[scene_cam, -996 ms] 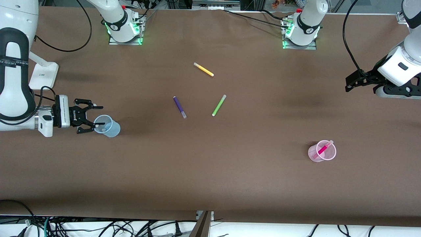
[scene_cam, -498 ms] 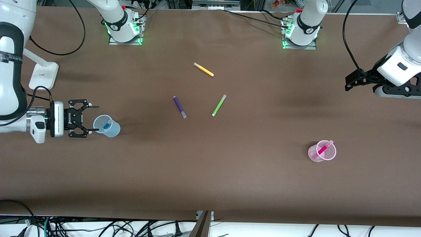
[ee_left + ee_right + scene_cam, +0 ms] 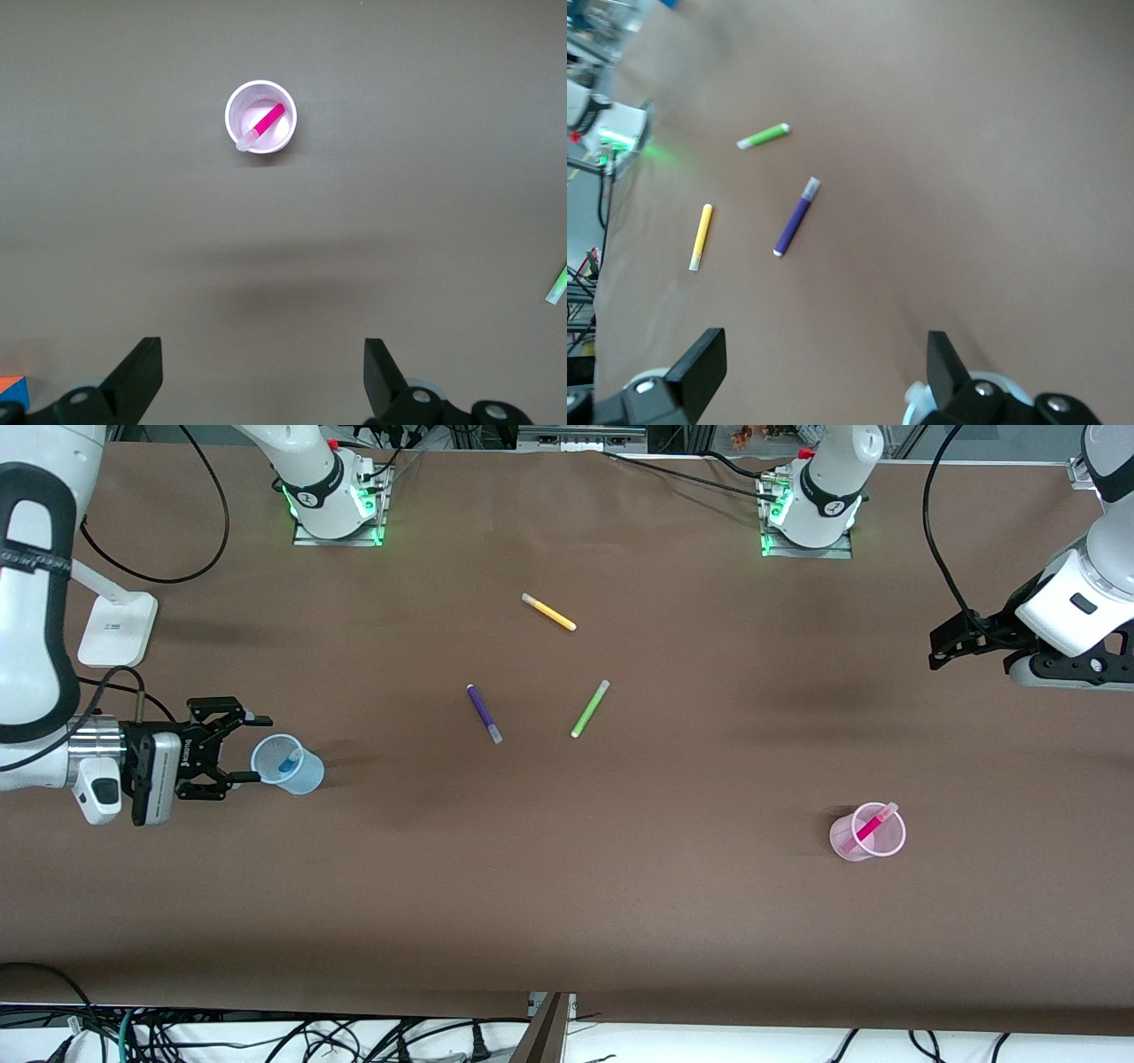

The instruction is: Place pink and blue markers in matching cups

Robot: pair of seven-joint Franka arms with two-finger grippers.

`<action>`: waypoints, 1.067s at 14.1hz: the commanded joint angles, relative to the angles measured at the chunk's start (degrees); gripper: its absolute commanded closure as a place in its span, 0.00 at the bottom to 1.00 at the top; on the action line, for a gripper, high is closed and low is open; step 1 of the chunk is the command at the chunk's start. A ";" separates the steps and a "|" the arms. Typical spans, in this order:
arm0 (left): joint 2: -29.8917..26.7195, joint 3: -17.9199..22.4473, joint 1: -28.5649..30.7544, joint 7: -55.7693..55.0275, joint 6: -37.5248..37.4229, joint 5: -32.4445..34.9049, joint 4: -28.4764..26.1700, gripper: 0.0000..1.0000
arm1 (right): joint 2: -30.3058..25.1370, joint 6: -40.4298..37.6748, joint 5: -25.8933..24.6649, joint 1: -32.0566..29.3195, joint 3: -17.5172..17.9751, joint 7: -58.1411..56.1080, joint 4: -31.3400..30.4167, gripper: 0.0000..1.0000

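The pale blue cup (image 3: 289,765) stands upright toward the right arm's end of the table, with the blue marker (image 3: 288,761) inside it. My right gripper (image 3: 244,747) is open and empty, just beside this cup and apart from it; the cup's rim (image 3: 914,400) peeks in at the edge of the right wrist view by my right gripper (image 3: 824,376). The pale pink cup (image 3: 868,834) stands toward the left arm's end, with the pink marker (image 3: 872,826) leaning in it; cup (image 3: 260,104) and marker (image 3: 264,123) also show in the left wrist view. My left gripper (image 3: 970,660) waits open and empty, high (image 3: 261,381).
A yellow pen (image 3: 549,612), a dark purple pen (image 3: 484,713) and a lime green pen (image 3: 589,708) lie mid-table, the yellow one farthest from the front camera. They also show in the right wrist view: yellow (image 3: 700,236), purple (image 3: 796,227), green (image 3: 764,136). A white block (image 3: 117,630) sits near the right arm.
My right gripper has drawn back from over the blue cup toward the right arm's end of the table, open, uncovering the blue marker in the cup. The left arm has hardly moved.
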 commanded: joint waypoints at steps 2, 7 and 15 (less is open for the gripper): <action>-0.82 -0.04 0.18 1.22 -0.56 -0.73 -0.27 0.00 | -5.94 -0.21 -12.84 1.18 5.03 23.40 0.65 0.00; -0.82 0.05 0.18 0.78 -0.56 -0.73 -0.27 0.00 | -14.73 -0.03 -29.30 0.29 13.13 52.33 -4.25 0.00; -0.82 0.05 0.18 0.87 -0.56 -0.73 -0.19 0.00 | -27.31 3.31 -39.24 -5.33 19.65 74.70 -15.61 0.00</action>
